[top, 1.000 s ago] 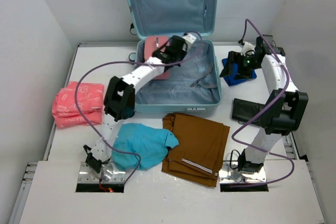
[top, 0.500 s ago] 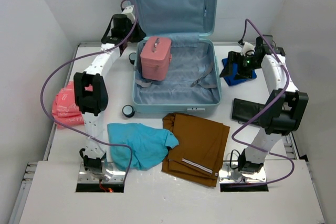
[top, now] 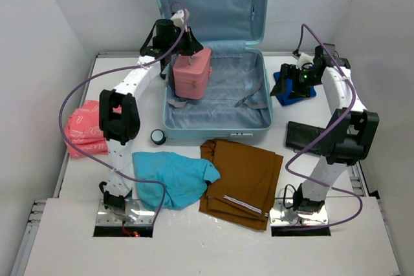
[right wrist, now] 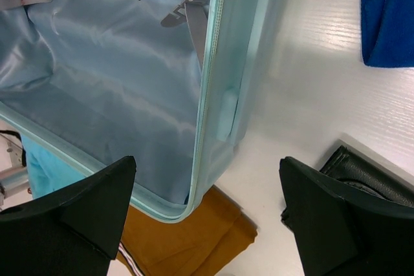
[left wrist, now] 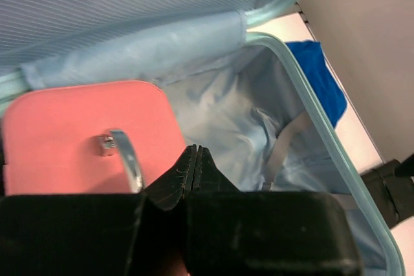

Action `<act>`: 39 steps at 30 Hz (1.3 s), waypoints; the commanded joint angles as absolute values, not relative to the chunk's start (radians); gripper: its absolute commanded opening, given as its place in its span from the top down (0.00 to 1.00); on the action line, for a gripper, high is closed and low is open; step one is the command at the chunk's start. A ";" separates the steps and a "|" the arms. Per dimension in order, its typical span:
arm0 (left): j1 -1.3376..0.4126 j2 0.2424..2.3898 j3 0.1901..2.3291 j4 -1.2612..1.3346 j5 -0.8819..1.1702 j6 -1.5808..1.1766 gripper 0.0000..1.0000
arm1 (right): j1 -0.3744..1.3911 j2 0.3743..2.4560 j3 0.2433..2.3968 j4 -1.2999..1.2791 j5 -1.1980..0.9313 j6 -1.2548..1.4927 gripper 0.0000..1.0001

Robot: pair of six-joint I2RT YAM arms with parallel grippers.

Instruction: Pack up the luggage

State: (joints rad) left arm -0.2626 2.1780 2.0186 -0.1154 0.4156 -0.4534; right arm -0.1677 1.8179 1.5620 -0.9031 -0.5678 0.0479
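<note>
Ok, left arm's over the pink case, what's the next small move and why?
Probably lift the left gripper clear: its jaws are shut on nothing beside the handle, the pink case sits inside the luggage, and the teal shirt lies unpacked outside.

The luggage lid runs off the top of the overhead view. My closed left pincer hides the near part of the pink case and the lower end of its metal handle. In my right wrist view the corner cuts the blue cloth, the edge a black thing. The round object off the luggage's near left corner is too small to name.
</note>
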 commanded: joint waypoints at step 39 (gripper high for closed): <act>-0.069 1.849 2.195 -0.147 0.282 -0.443 0.00 | -0.100 1.767 1.423 -1.588 -0.711 -0.823 0.02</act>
State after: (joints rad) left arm -0.1165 2.0159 2.1880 -0.1421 0.2981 -0.4526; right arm -0.1215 1.8278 1.5570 -1.2373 -0.7574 -0.5549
